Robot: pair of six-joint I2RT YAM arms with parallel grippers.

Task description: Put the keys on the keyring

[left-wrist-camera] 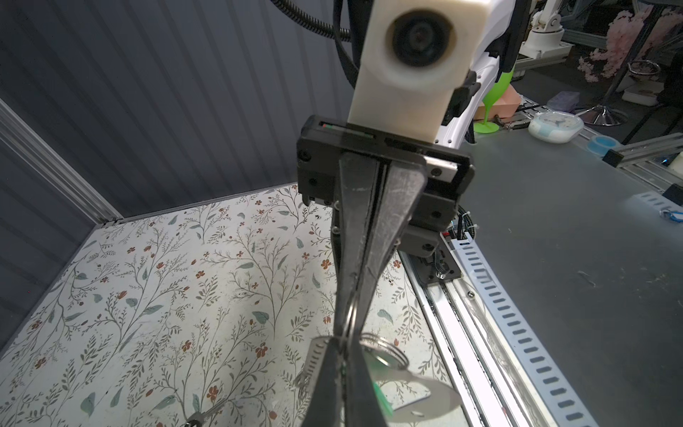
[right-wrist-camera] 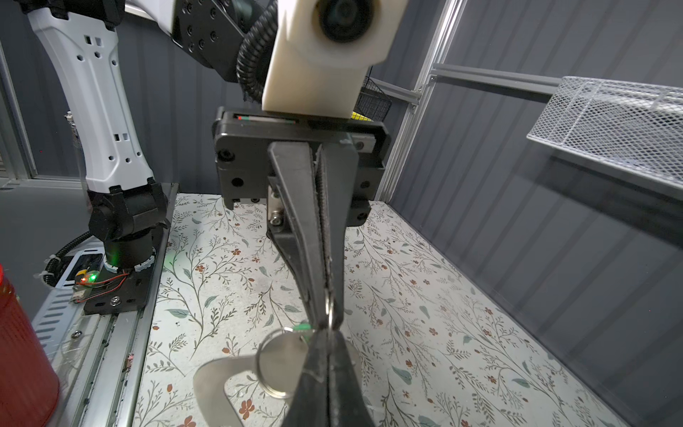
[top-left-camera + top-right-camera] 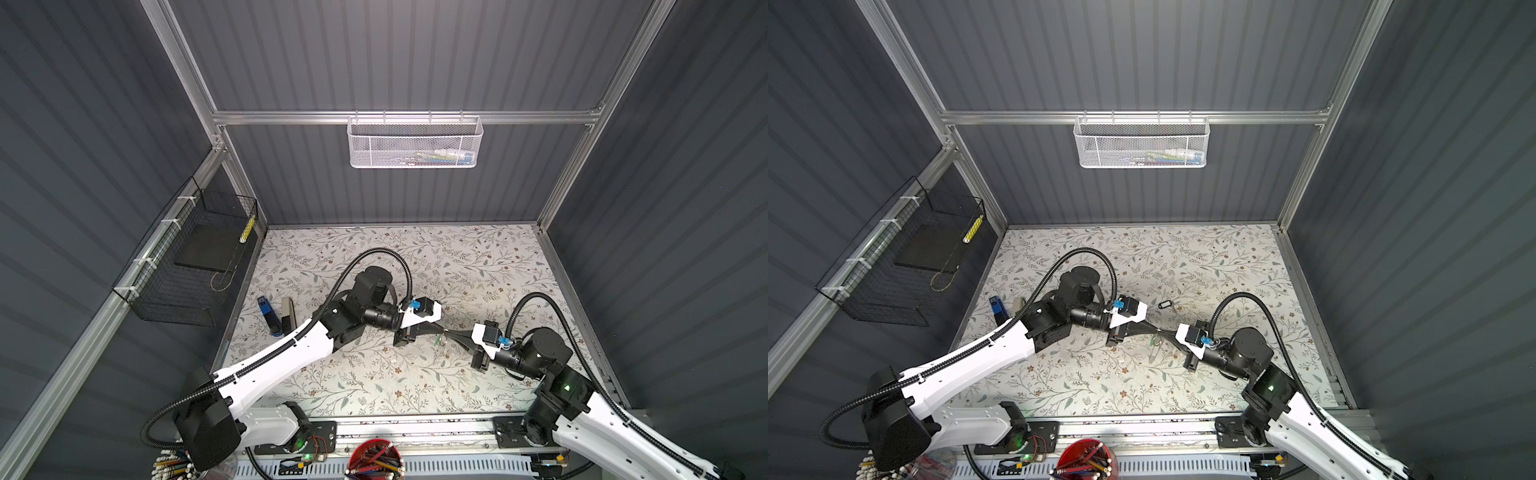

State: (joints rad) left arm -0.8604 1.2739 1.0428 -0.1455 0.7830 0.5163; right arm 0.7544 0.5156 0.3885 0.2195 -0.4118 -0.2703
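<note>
My left gripper (image 3: 443, 329) and right gripper (image 3: 449, 331) meet tip to tip above the middle of the floral mat. Both look shut on one thin wire ring (image 2: 330, 310), seen edge-on between the fingers. At the tips hangs the keyring (image 1: 425, 397), a flat grey loop (image 2: 212, 384) with a row of small holes. A round split ring (image 2: 273, 366) lies over it. The green key tag (image 3: 438, 340) dangles just under the tips, and its key is barely visible. The black-framed key tag (image 3: 1166, 304) lies on the mat behind the left wrist.
A blue object (image 3: 268, 313) and a dark bar (image 3: 287, 313) lie at the mat's left edge. A black wire basket (image 3: 187, 266) hangs on the left wall and a white mesh basket (image 3: 415, 143) on the back rail. A red pencil cup (image 3: 376, 459) stands in front.
</note>
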